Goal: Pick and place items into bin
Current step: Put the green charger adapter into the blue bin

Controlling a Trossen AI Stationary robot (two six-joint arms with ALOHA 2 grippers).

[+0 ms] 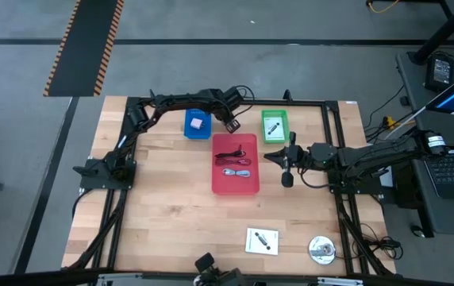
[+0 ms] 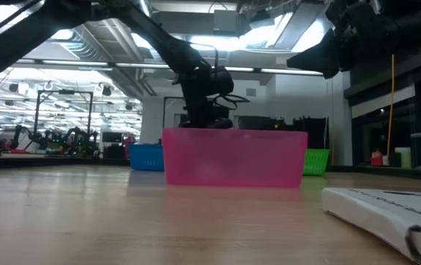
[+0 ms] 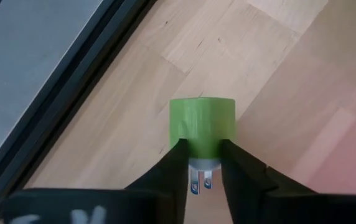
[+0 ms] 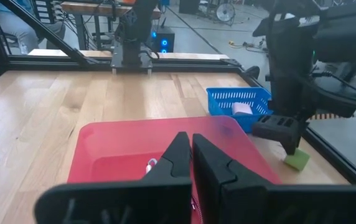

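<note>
Wood table (image 1: 163, 199) with three trays: red tray (image 1: 236, 186) mid-table, holding black and reddish coiled cables (image 1: 235, 163); blue tray (image 1: 197, 125) behind and to its left with pink block (image 1: 198, 124); green tray (image 1: 274, 125) behind and to its right with white-green packet (image 1: 273, 127). Near front edge: white card with black part (image 1: 262, 241), silver disc (image 1: 321, 249) just beside.

Left gripper (image 3: 204, 163) low at back of table between blue and red trays, fingers (image 3: 172, 168) clamped on sides of green plug block (image 3: 203, 127); block sticking out past fingertips, metal prongs between them. Block on or just above wood, cannot tell which.

Right gripper (image 4: 192, 149) raised over right edge of red tray, fingers pressed together, nothing held.
</note>
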